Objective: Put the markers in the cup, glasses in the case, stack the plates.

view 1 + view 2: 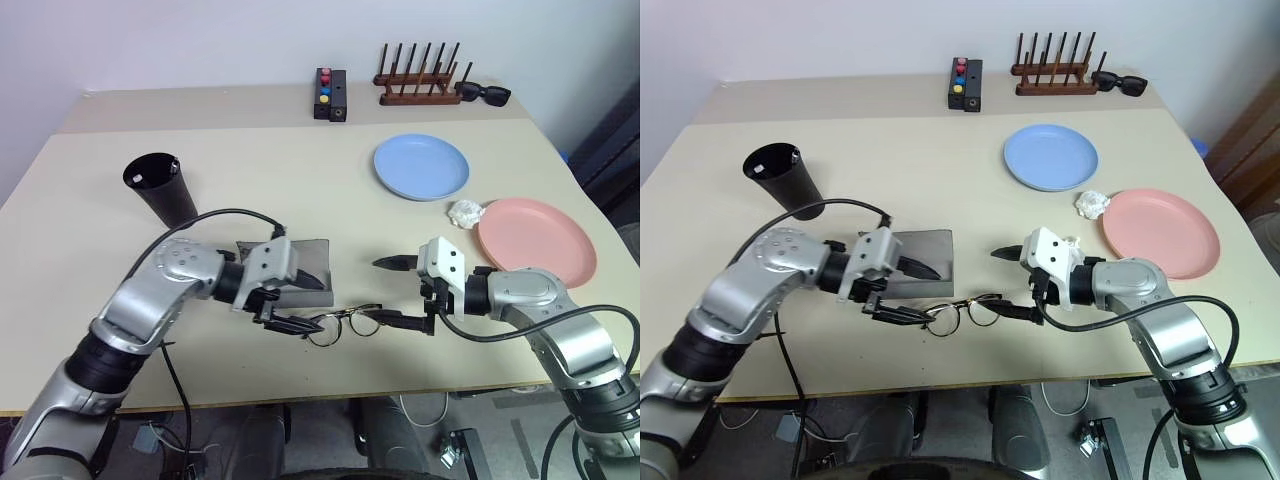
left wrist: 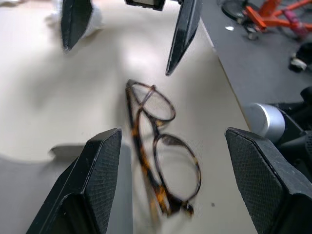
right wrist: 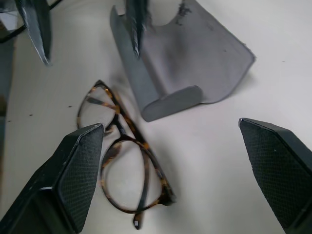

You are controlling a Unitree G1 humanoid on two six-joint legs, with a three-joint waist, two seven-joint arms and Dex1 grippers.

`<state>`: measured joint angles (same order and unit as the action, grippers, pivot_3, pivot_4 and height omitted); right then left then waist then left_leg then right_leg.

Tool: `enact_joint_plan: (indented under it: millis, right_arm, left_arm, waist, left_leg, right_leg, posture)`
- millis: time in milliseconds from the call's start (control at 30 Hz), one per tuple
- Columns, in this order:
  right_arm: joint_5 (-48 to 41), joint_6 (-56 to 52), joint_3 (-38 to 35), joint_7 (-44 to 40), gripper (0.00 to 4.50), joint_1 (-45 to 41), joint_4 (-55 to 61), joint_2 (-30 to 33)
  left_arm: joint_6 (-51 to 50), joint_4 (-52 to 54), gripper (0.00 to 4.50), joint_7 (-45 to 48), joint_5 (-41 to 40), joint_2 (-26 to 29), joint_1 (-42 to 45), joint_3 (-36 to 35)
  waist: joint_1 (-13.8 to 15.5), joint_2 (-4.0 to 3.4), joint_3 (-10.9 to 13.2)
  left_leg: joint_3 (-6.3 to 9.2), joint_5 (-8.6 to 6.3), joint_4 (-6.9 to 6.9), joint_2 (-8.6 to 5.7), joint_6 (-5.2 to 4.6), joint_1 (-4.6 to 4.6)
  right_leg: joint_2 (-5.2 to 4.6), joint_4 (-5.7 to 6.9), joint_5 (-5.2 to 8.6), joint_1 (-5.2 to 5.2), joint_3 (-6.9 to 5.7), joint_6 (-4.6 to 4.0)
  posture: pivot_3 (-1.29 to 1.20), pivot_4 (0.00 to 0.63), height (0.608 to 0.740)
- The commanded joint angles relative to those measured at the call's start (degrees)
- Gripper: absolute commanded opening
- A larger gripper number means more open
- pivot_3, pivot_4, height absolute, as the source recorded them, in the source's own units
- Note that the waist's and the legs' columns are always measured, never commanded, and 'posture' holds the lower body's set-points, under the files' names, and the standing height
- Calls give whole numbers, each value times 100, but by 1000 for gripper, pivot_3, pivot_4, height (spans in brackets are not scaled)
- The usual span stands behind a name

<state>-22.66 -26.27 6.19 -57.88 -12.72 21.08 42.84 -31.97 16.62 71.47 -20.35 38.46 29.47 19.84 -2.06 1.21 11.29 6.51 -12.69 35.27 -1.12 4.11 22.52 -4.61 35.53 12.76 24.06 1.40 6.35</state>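
So we're mid-task w/ the glasses (image 1: pixel 345 322): they lie folded on the table (image 1: pixel 90 180) near its front edge, just at 5 o'clock of the open grey case (image 1: pixel 300 268), not in it yet. Our left gripper (image 1: pixel 292 302) & right gripper (image 1: pixel 402 292) flank the glasses from 9 and 3 o'clock, both w/ fingers spread apart, holding nothing. Plates unstacked: blue plate (image 1: pixel 421 166) at 1 o'clock, pink plate (image 1: pixel 536 240) at 3 o'clock, apart, w/ a crumpled white wad (image 1: pixel 464 212) between. Black cup (image 1: pixel 160 187) sits at 10 o'clock; can't tell if the markers are inside. Judging by this, glasses & plates remain.
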Motion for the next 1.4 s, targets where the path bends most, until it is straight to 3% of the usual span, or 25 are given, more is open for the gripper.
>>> enact_joint_plan:
  millis: [33,233,600,700,867,1200,1400]
  right_arm:
    - [-58,-59,-199,72,4500,75,309,100]
    - [-142,-182,-385,199,4500,364,574,172]
    - [-111,-276,-493,276,4500,732,826,302]
    - [-103,-253,-474,280,4500,705,801,297]
    - [-88,-215,-446,274,4500,659,753,278]
    - [-76,-150,-443,277,4500,637,702,249]
    - [-164,-122,-734,234,4500,643,575,367]
  left_arm:
    - [168,-160,3425,105,273,-120,275,368]
    - [233,-634,3425,126,778,-393,572,941]
    - [-276,-790,3425,-10,907,-799,716,1136]
    - [-393,-780,2550,-5,916,-808,717,1151]
    - [-519,-783,39,-25,953,-822,728,1184]
    - [-597,-777,39,-95,958,-820,760,1228]
    - [-694,-577,39,180,375,-715,734,739]
  waist:
    - [3,0,0]
    - [7,0,0]
    - [109,0,-1]
    - [112,0,-1]
    - [124,1,-1]
    - [125,-4,-5]
    - [124,-4,-5]
  left_leg:
    - [0,0,0,0,0,-1]
    - [0,-1,0,0,-1,-1]
    - [0,-1,7,0,-2,-3]
    - [0,-1,8,0,-2,-3]
    - [0,-1,8,0,-2,-3]
    - [1,-3,8,0,-4,-14]
    - [1,-3,9,0,-4,-13]
  right_leg:
    - [0,0,0,0,0,0]
    - [0,0,0,-1,0,0]
    - [0,-2,2,-7,0,0]
    - [0,-3,3,-9,0,0]
    - [0,-3,2,-9,0,0]
    - [-1,-12,4,-26,-1,-2]
    - [-1,-12,4,-26,-2,-2]
  posture:
    - [0,150,740]
    - [0,150,740]
    - [0,150,740]
    - [0,150,740]
    - [0,150,740]
    - [0,150,740]
    - [0,150,740]
